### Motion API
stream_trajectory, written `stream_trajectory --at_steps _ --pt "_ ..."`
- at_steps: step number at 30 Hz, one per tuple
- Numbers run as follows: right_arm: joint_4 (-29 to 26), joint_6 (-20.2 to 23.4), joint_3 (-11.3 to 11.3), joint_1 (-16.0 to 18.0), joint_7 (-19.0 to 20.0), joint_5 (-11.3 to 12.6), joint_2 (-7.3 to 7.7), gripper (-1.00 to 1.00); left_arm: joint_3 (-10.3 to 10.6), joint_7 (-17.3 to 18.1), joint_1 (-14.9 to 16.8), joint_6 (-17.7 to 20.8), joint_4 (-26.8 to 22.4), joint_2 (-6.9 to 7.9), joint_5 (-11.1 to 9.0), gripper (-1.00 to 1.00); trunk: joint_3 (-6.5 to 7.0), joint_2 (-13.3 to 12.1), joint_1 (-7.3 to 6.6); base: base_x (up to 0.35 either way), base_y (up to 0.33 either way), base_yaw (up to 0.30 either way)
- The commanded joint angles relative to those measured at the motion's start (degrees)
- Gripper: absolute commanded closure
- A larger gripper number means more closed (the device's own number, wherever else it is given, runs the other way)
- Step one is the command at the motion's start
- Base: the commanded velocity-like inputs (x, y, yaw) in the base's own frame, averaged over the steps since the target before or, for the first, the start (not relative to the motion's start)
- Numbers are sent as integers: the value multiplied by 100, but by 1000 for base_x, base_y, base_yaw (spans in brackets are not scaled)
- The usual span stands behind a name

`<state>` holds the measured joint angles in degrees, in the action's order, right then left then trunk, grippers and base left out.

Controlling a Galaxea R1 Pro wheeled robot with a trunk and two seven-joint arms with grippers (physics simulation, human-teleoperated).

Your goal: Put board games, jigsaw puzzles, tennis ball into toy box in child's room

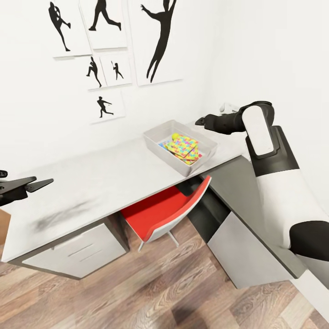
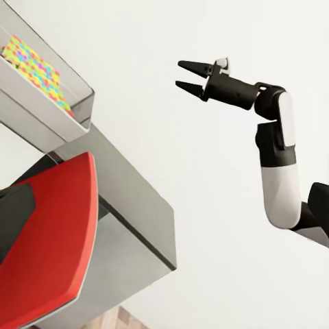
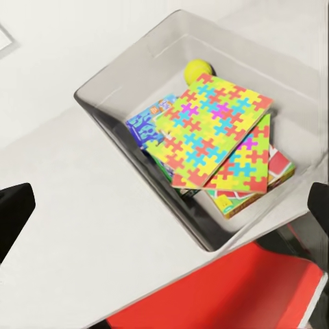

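Toy box sits on the counter, holding both jigsaw puzzles stacked on top, the tennis ball at the back and board games underneath. Right gripper is spread and empty, hovering above the box; left gripper is spread, off at the counter's far end. We judge the load complete; lift straight up clear of the rim.

I count one toy box on the bench, holding two jigsaw puzzles, one tennis ball and at least two game boxes; one red chair; six wall pictures.
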<state>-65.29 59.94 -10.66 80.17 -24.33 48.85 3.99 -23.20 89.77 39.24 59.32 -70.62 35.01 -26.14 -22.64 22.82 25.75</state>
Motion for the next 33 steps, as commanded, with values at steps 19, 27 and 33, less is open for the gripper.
stream_trajectory --at_steps 19,27,33 --pt "-845 6 -20 -965 -54 1123 1426 -100 17 23 -43 35 72 153 46 -100 171 10 4 0 0 0" --pt "-1300 6 -15 -1764 -54 1479 1950 -100 10 23 -85 23 80 162 119 -100 247 10 4 0 0 0" --pt "-1573 6 -15 -2302 -54 1881 2278 -100 9 23 -107 14 114 191 147 -100 304 10 4 0 0 0"
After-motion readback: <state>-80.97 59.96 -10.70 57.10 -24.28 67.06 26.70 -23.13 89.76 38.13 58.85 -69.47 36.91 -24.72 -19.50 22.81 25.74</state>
